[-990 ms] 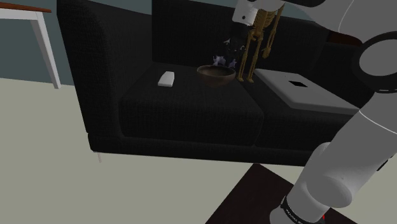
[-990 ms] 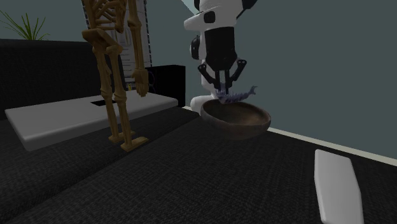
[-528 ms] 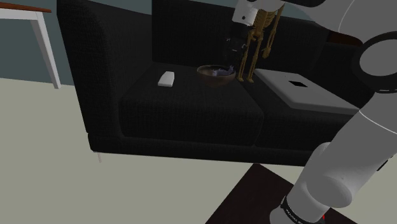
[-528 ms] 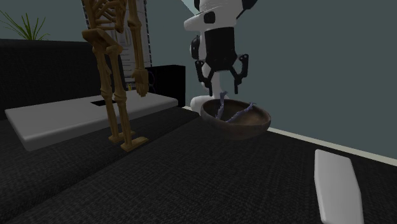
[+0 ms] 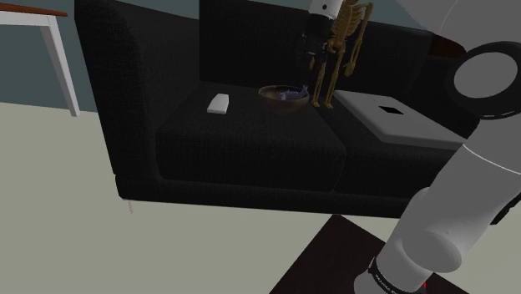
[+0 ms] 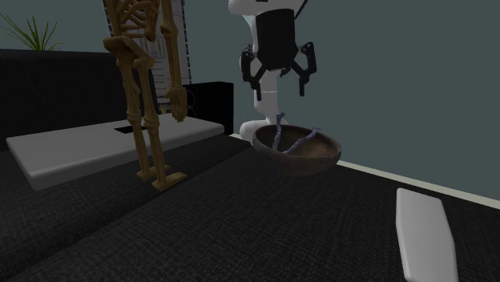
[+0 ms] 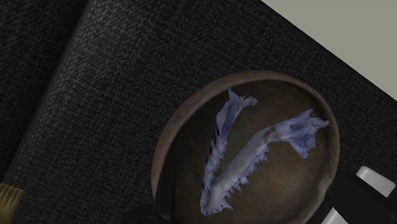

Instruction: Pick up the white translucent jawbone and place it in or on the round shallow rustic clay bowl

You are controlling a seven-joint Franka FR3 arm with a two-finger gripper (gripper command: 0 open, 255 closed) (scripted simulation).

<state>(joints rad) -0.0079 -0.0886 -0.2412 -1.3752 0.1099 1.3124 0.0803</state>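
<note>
Now the end effector (image 6: 276, 85) has risen clear of jawbone (image 6: 292, 144) and bowl (image 6: 303, 159).

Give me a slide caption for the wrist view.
Pale jawbone lying in the brown bowl on a dark sofa cushion.

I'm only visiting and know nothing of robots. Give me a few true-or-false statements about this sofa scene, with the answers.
1. The pale translucent jawbone lies inside the round brown clay bowl. True.
2. The black fingers clasp the jawbone. False: they stand open above the bowl, holding nothing.
3. The bowl sits on the floor. False: it rests on the black sofa cushion.
4. A golden-brown skeleton figure stands on the sofa near the bowl. True.
</note>
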